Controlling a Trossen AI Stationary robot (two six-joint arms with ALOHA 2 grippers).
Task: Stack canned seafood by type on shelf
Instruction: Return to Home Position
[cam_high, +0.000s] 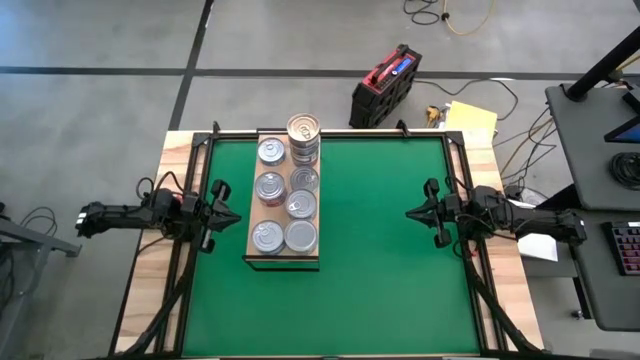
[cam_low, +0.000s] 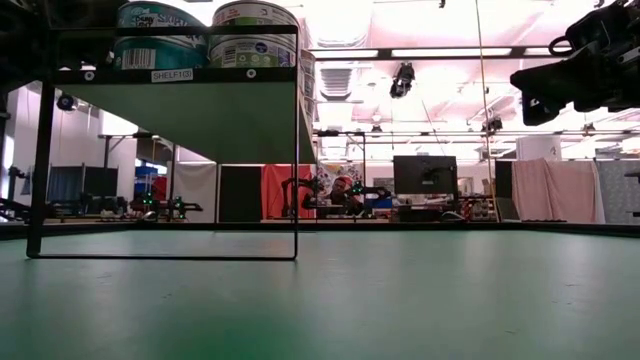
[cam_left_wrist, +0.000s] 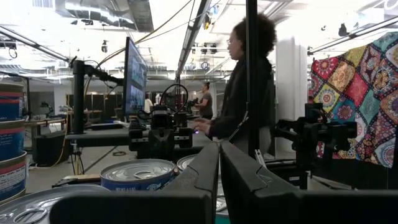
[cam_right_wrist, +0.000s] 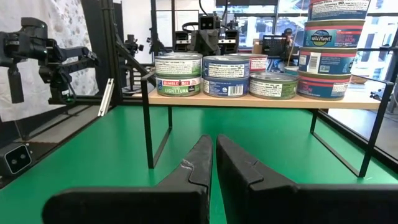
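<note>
Atop the light wooden shelf board (cam_high: 251, 205), most round metal seafood tins (cam_high: 270, 187) sit stacked; sorting looks finished. Flanking it, left claw (cam_high: 228, 216) and right claw (cam_high: 415, 213) are pressed together.

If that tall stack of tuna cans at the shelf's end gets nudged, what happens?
It would likely topple: the tall stack stands several cans high on one can's footprint. Its smooth metal lids would probably let the top can slide first. Fallen round cans could roll.

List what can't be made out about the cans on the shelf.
High view: cans show mostly lids; labels and stack counts hidden.
Low view: upper edge cuts into the second layer of cans on the shelf.
Right wrist view: tall stack cut by the top edge.
</note>
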